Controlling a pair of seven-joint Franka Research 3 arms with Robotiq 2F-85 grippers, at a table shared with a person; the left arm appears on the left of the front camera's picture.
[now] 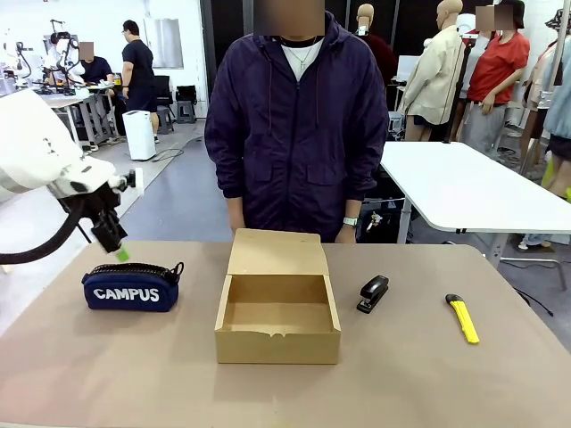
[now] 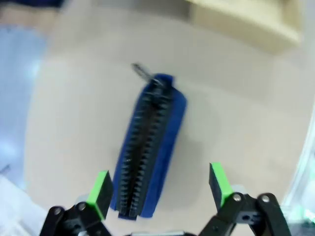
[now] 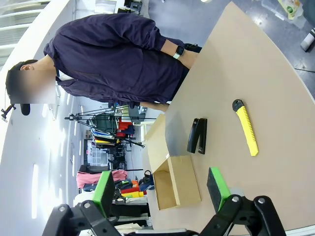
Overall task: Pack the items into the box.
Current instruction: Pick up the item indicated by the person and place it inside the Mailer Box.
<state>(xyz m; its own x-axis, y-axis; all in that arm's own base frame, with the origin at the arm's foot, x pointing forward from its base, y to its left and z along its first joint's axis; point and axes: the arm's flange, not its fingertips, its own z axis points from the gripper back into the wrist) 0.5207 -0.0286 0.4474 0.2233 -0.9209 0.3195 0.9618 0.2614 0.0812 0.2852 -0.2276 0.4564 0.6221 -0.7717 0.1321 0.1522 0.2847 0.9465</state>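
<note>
One navy pouch point(image 1: 131, 287) lies on the table point(image 1: 428, 374) left of the box point(image 1: 277, 308). Its long axis runs left to right, zip uppermost, with white "CAMPUS" facing the robot (the zip pull sits at the end nearer the box). One black stapler point(image 1: 373, 293) and one yellow utility knife point(image 1: 463, 318) lie right of the box, each lengthwise roughly toward the person point(image 1: 299, 134). The single box stands open, flap raised at its far side. The left hand point(image 2: 161, 186) hovers over the pouch, spread wide and empty. The right hand point(image 3: 160, 189) is also wide open, holding nothing.
</note>
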